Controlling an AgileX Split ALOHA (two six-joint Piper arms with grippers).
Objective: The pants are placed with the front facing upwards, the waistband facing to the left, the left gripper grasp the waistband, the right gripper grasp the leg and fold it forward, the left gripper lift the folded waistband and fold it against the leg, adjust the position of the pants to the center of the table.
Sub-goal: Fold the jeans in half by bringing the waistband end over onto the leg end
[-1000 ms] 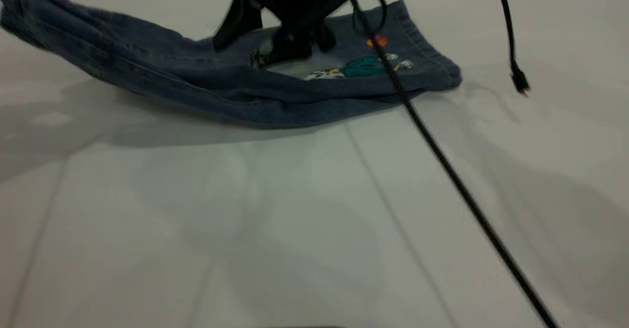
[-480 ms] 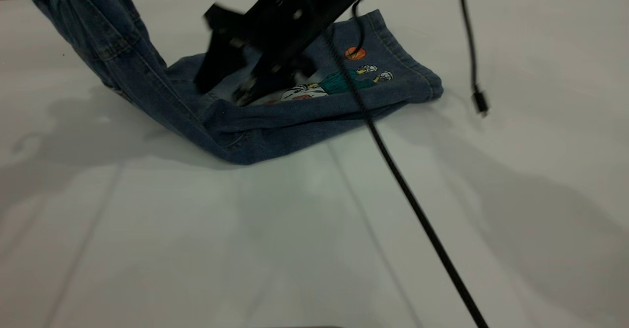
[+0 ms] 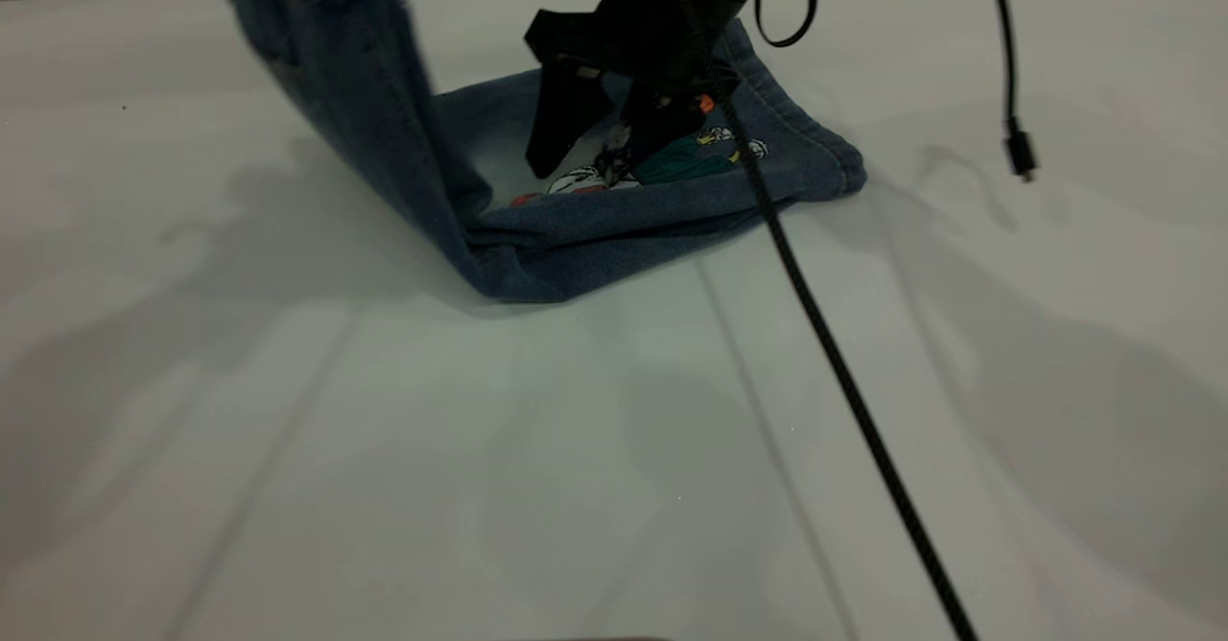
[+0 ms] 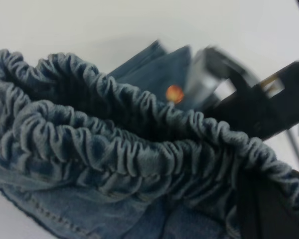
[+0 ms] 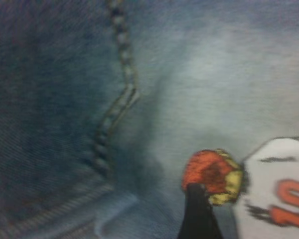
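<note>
The blue denim pants (image 3: 614,219) lie partly on the white table (image 3: 384,449). The leg (image 3: 796,142), with its cartoon print and hem, lies flat at the back centre. The other end rises steeply up and out of the exterior view at the upper left. My left gripper (image 4: 254,201) is out of the exterior view; in its wrist view it is shut on the ruffled waistband (image 4: 114,149). My right gripper (image 3: 590,147) stands on the leg beside the print, open, with one fingertip (image 5: 199,214) touching the denim by the orange-and-yellow print (image 5: 212,174).
A thick black cable (image 3: 835,363) runs from the right gripper across the table toward the front right. A thinner cable with a plug (image 3: 1019,154) hangs over the table at the right. Bare tabletop lies in front of the pants and to both sides.
The waistband end has been lifted higher and carried right, toward the leg, so the fold line has moved right. The right gripper has shifted right over the print.
</note>
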